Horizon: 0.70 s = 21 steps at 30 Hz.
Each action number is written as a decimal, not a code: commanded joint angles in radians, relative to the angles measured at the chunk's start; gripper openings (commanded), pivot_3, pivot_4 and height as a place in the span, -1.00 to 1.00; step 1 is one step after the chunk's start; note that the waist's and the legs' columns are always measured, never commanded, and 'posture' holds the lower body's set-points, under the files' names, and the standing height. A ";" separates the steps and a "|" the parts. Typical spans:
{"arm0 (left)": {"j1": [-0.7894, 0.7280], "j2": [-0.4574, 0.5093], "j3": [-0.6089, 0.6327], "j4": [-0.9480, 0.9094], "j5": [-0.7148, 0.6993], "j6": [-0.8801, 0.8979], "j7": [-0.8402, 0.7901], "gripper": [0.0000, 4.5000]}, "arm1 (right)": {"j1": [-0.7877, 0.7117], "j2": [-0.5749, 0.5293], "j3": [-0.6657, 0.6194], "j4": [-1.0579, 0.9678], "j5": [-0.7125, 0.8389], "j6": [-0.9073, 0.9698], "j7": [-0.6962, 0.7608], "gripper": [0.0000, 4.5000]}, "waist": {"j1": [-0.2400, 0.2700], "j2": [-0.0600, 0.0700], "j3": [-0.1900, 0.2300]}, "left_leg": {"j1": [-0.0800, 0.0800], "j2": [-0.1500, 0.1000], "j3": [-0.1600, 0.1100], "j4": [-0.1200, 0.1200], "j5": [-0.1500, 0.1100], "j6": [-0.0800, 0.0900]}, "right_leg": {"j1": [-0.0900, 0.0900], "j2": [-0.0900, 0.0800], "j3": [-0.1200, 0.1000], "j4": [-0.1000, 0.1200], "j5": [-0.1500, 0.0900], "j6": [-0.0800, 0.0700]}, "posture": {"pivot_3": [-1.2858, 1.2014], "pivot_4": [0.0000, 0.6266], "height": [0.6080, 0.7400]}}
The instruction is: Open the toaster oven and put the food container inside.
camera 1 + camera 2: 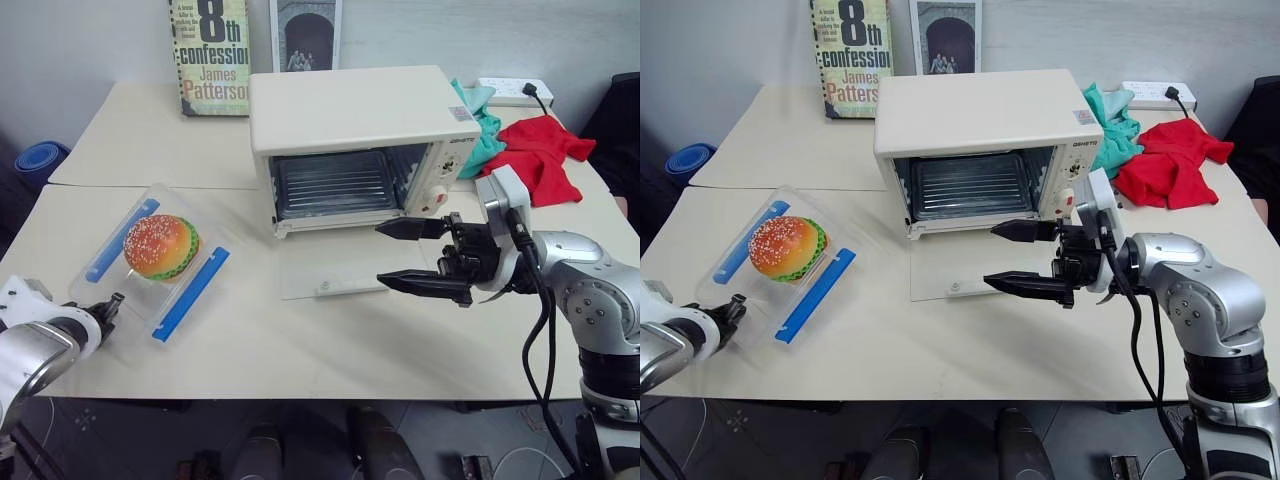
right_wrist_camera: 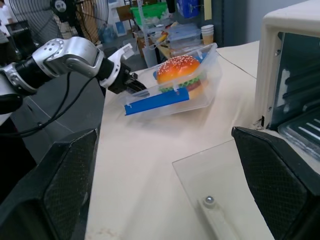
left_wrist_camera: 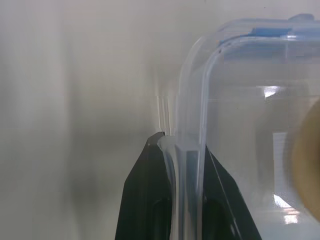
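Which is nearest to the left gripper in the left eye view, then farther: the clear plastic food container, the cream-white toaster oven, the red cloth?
1. Clear plastic food container: its near corner is pinched by the left gripper.
2. Cream-white toaster oven: table middle, door open.
3. Red cloth: far right.

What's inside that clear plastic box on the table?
The food container holds a toy hamburger with a sesame bun and green lettuce edge. Whatever lies beneath the burger is hidden.

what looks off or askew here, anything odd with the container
The food container is tipped: in the right wrist view its near corner is lifted off the table, pinched by the left gripper. The toaster oven door lies flat open.
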 commanded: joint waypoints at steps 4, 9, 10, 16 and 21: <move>-0.063 0.111 0.028 0.105 0.043 0.106 -0.230 -0.99 | 0.040 -0.028 -0.049 -0.061 0.004 -0.016 -0.036 1.00 | 0.000 0.000 0.000 | -0.001 0.000 0.001 -0.001 0.000 0.000 | -0.001 0.000 0.000 -0.001 0.000 0.000 | 0.03 -0.52 1.00; -0.122 0.239 -0.033 0.128 -0.045 0.301 -0.461 -0.99 | 0.104 -0.046 -0.094 -0.092 0.019 -0.018 -0.062 1.00 | 0.003 0.000 0.000 | -0.003 -0.001 0.000 -0.001 0.000 0.000 | -0.001 -0.001 -0.001 -0.003 0.000 0.000 | 0.03 -0.52 1.00; -0.138 0.263 -0.047 0.131 -0.052 0.328 -0.494 -0.99 | 0.117 -0.048 -0.102 -0.098 0.022 -0.017 -0.068 1.00 | 0.002 0.000 0.000 | -0.003 -0.001 0.001 -0.001 0.000 0.000 | -0.001 -0.001 0.000 -0.003 0.000 0.000 | 0.03 -0.52 1.00; -0.473 0.266 -0.351 0.141 -0.056 0.388 -0.510 -0.99 | 0.171 -0.041 -0.147 -0.144 0.040 -0.023 -0.122 1.00 | 0.002 0.000 0.000 | -0.002 0.000 0.000 -0.001 0.000 0.000 | -0.001 -0.001 -0.001 -0.002 0.000 0.000 | 0.03 -0.52 1.00; -0.691 0.149 -0.558 0.139 -0.035 0.377 -0.364 -0.99 | 0.224 -0.056 -0.203 -0.193 0.065 -0.037 -0.136 1.00 | -0.002 0.000 0.000 | -0.003 -0.001 0.000 -0.001 0.000 0.000 | -0.001 -0.001 0.001 -0.002 0.001 0.001 | 0.03 -0.52 1.00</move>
